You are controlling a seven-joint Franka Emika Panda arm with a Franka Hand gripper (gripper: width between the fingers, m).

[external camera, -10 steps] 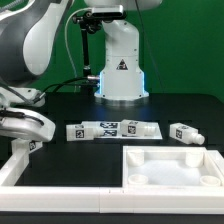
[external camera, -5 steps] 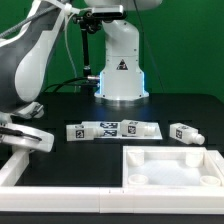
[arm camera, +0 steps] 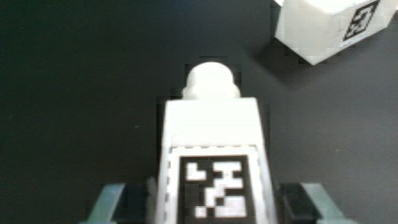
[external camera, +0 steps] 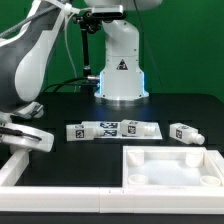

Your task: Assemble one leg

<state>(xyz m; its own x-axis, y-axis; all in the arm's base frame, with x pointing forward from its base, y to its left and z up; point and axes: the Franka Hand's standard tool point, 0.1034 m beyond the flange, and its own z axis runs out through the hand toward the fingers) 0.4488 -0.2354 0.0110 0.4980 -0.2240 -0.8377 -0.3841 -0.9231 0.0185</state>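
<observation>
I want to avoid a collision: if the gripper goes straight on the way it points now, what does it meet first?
In the wrist view, the gripper has a leg between its fingers. Beyond its rounded tip lies only black table. Another tagged block sits off to the side; depth is unclear.
</observation>
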